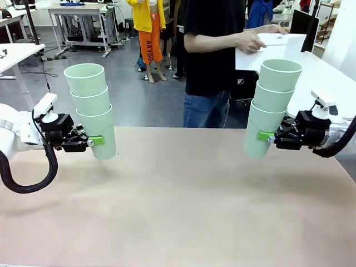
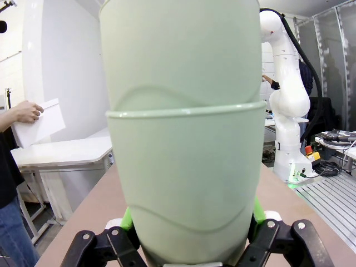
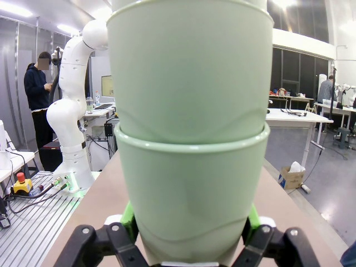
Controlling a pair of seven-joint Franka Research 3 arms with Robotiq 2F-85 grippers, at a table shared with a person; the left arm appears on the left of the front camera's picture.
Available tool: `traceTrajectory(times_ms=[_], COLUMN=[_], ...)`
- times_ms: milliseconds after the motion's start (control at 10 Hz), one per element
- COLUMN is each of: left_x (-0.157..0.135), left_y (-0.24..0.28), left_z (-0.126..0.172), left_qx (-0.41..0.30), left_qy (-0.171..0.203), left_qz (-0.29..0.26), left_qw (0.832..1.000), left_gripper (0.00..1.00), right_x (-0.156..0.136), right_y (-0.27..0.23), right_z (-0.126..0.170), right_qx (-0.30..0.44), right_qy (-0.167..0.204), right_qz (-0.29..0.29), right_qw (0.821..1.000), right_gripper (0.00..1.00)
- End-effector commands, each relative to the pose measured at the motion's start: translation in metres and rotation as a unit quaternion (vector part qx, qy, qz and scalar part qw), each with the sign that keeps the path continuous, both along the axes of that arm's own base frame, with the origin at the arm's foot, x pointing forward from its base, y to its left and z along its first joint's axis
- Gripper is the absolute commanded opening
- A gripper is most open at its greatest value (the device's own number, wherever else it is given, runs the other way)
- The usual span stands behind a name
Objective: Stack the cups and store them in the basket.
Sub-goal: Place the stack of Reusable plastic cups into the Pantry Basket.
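Note:
Two stacks of pale mint-green cups hang above the table. My left gripper (image 1: pixel 95 141) is shut on the bottom cup of the left stack of three cups (image 1: pixel 92 109), which leans left. My right gripper (image 1: pixel 266 136) is shut on the bottom cup of the right stack of three cups (image 1: pixel 271 105), which leans right. Up close, the left stack (image 2: pixel 186 139) sits between green pads (image 2: pixel 127 220), and so does the right stack (image 3: pixel 192 133). The person at the far side holds the white basket (image 1: pixel 268 50) up in one hand (image 1: pixel 251 41).
The brown table (image 1: pixel 178 211) spreads below both stacks. A white table (image 1: pixel 322 72) stands at the back right, another (image 1: pixel 16 53) at the back left. The other arm's white base (image 2: pixel 289 111) stands at the table's far side, and likewise in the right wrist view (image 3: pixel 69 133).

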State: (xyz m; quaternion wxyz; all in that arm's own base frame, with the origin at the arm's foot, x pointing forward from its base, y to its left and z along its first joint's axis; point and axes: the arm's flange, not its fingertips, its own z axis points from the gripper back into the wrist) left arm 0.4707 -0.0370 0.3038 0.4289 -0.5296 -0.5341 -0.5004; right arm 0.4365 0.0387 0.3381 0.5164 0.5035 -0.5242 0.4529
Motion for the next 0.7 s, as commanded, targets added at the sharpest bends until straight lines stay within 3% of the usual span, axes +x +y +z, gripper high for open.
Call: traceTrajectory(times_ms=[0, 600], left_x=[-0.0015, -0.0015], left_y=[-0.0008, -0.0008], left_z=[0.0043, 0.0043], left_qx=[-0.002, -0.002], left_qy=[-0.004, -0.004], left_qz=[-0.002, -0.002], left_qw=[1.0, 1.0], left_gripper=[0.85, 0.85], right_x=[-0.0003, -0.0003], right_y=[0.0003, 0.0003], right_z=[0.0052, 0.0052], right_qx=[-0.002, -0.002], right_qy=[-0.005, -0.005], right_qz=[0.002, 0.002], right_qw=[1.0, 1.0], right_gripper=[0.86, 0.86])
